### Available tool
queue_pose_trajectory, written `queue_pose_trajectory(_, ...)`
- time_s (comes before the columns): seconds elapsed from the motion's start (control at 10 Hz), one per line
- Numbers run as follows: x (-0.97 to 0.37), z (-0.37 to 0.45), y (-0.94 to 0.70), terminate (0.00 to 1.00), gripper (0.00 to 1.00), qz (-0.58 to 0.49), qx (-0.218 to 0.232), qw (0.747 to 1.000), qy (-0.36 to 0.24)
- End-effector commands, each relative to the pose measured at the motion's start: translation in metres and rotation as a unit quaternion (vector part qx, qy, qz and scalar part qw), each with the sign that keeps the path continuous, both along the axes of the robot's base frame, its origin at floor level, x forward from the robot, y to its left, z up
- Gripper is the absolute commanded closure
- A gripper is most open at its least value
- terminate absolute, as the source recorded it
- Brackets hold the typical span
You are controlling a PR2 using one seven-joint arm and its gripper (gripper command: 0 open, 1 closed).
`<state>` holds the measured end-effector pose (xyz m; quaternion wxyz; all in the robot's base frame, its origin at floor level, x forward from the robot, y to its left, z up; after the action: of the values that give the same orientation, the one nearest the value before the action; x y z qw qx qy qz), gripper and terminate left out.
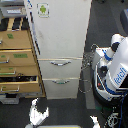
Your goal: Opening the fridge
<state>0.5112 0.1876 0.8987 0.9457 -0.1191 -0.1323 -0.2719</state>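
In the exterior view, the fridge (59,40) is seen from above, standing in the middle of the frame with its off-white upper door shut and a small green-logo sticker (43,9) placed near its top left corner. Below the door, two drawers are seen closed, each fitted with a curved silver handle (60,63). A tan wooden cabinet (19,62) is set just beside the fridge on the exterior view's left, with one of its lower drawers pulled partly out. A white robot base with blue lettering (114,67) is placed at the exterior view's right, near the fridge's side. At the bottom edge, a white gripper (38,114) is held over the dark floor (72,107), apart from the fridge, its fingers spread and released, nothing being grasped between them. No table is shown.
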Motion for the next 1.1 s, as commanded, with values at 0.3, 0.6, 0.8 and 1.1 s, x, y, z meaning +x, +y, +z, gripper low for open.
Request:
queue_pose_trajectory(0.3, 0.214, 0.078, -0.013, 0.0, 0.0, 0.185, 0.121, 0.974, 0.046)
queue_pose_trajectory(0.6, 0.25, 0.111, 0.019, 0.0, 0.0, 0.189, 0.152, 0.97, 0.024)
queue_pose_trajectory(0.8, 0.268, 0.126, 0.031, 0.0, 0.0, 0.194, 0.159, 0.968, 0.018)
queue_pose_trajectory(1.1, 0.313, 0.153, 0.055, 0.0, 0.0, 0.208, 0.143, 0.967, 0.02)
